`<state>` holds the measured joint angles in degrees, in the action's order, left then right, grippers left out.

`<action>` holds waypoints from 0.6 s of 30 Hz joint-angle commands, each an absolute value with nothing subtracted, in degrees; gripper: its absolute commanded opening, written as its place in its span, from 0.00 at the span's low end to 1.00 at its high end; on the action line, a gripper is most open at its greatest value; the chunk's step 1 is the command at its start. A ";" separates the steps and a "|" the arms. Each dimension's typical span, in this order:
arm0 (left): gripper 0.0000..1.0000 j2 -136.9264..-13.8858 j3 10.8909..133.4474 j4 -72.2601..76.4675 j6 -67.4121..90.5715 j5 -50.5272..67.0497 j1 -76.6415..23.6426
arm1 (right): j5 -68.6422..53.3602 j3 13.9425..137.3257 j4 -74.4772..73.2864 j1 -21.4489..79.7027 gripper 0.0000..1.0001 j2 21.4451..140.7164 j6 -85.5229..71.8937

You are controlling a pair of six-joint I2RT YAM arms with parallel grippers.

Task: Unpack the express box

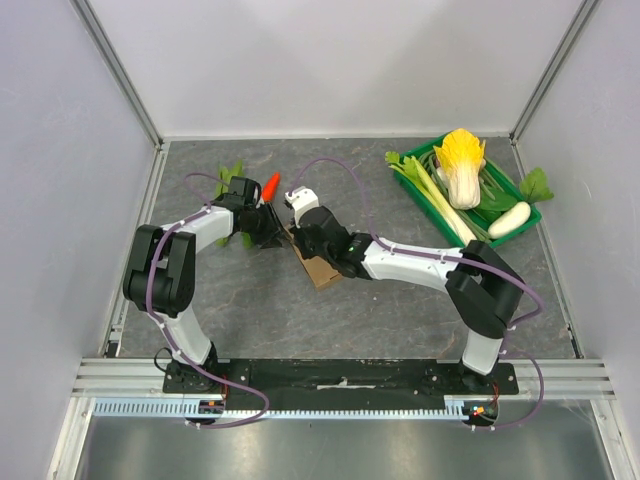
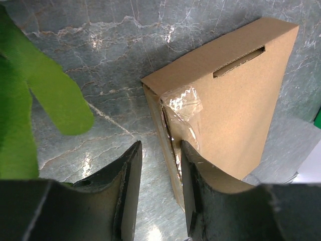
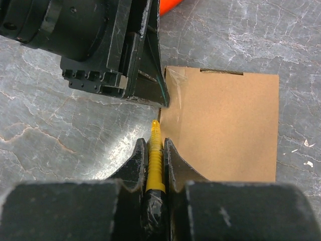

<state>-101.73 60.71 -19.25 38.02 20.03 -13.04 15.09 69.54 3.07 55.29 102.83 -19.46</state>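
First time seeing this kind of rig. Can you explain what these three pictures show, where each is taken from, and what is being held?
Two robot arms are bolted at the near edge of a grey marbled table, each ending in two fingers. The wide picture looks down from above; the other two come from cameras on the wrists. On the table lie a flat brown cardboard box with clear tape at one corner, an orange carrot-like object, green leaves, and a green plastic crate of vegetables. The right arm's fingers are shut on a yellow ribbed tool, its tip at the box's taped corner. The left arm's fingers are open beside that corner.
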 commanded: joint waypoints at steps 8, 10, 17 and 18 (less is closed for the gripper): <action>0.43 -102.74 61.08 -20.48 35.24 19.60 -13.01 | 17.40 72.68 4.92 55.55 0.00 104.15 -17.67; 0.42 -102.66 61.17 -20.48 35.24 19.69 -13.01 | 16.97 72.86 4.75 55.55 0.00 104.67 -17.84; 0.43 -102.83 61.17 -20.39 35.33 19.60 -13.01 | 16.44 72.42 3.87 55.55 0.00 105.21 -18.46; 0.43 -102.75 61.17 -20.48 35.33 19.51 -12.92 | 16.52 72.25 3.78 55.63 0.00 105.29 -18.54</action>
